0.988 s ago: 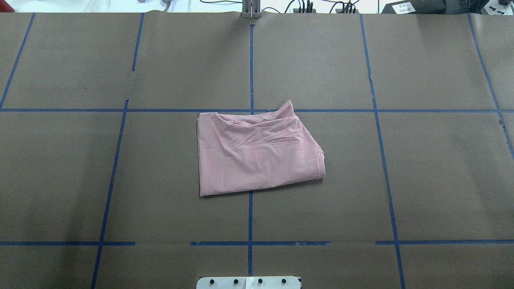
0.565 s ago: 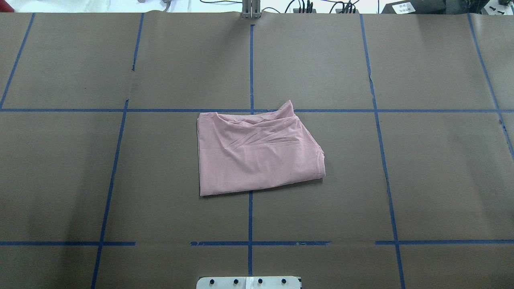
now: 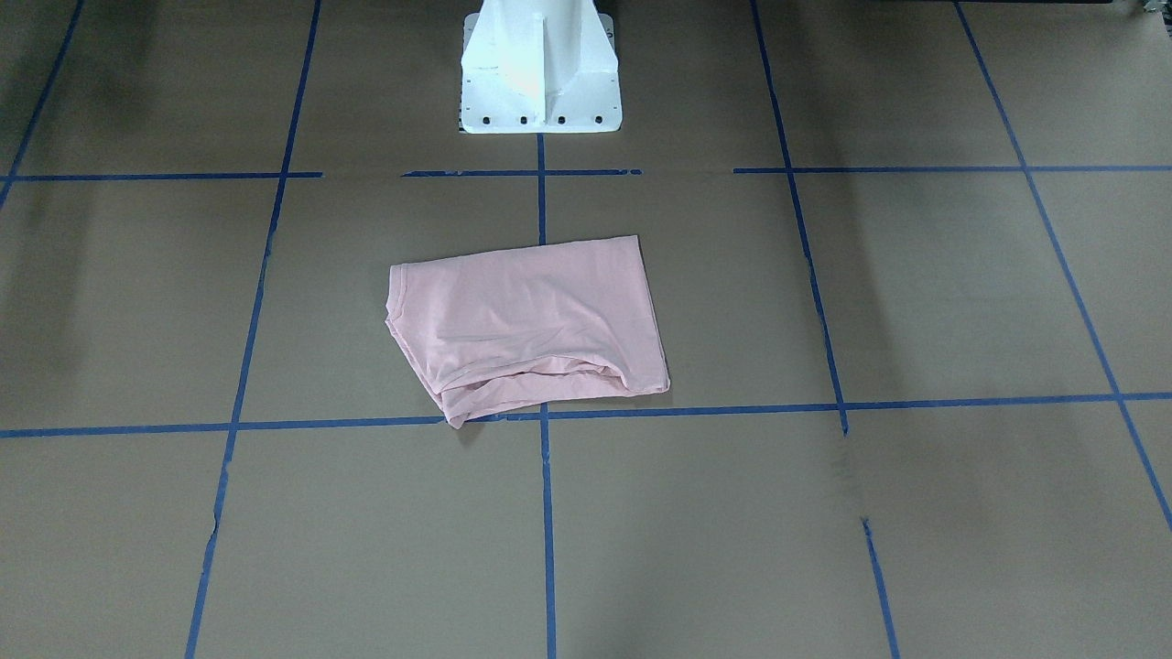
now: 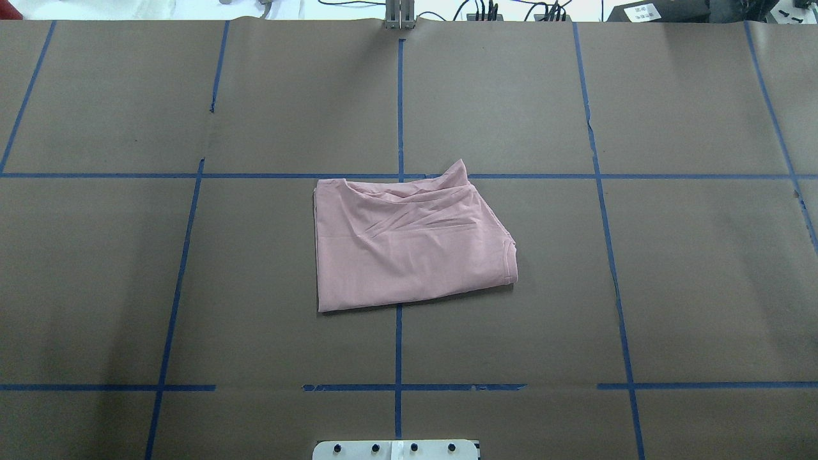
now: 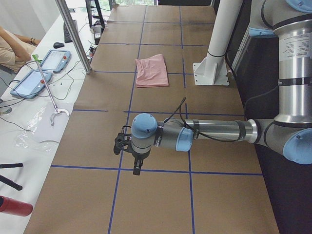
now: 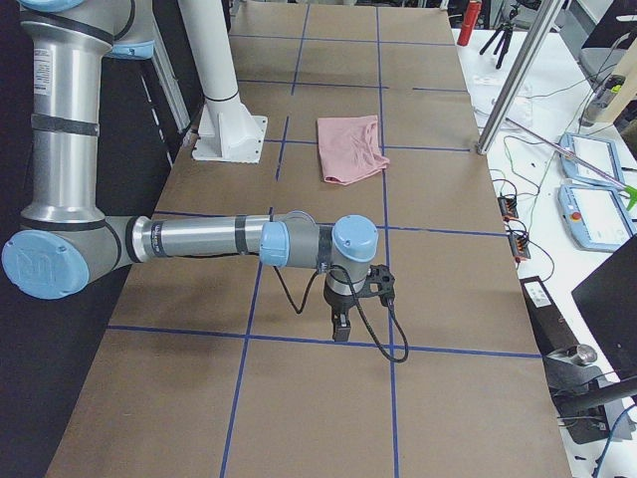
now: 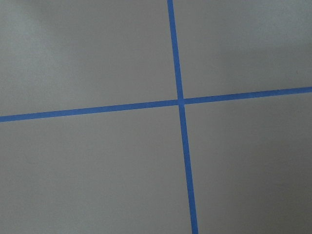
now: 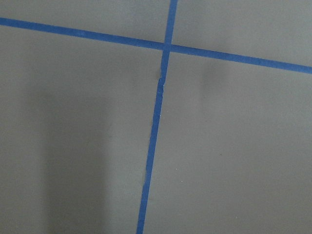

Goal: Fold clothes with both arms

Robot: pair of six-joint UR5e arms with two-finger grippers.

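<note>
Shirt [image 4: 409, 246] lies folded, compact, mid tabletop [image 4: 703, 287]; far edge bunched, one corner poking out. I judge folding near done, tidy-up at most. Left hand [image 5: 138, 166] and right hand [image 6: 341, 325] hang well apart from it; spread or pressed, cannot tell.

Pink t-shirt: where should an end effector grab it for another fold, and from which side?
Probably the hemmed edge of the t-shirt, on the robot's right, near its corners: the layers end open there, while the opposite edge looks like a flat closed fold. Come down from above on that side.
</note>
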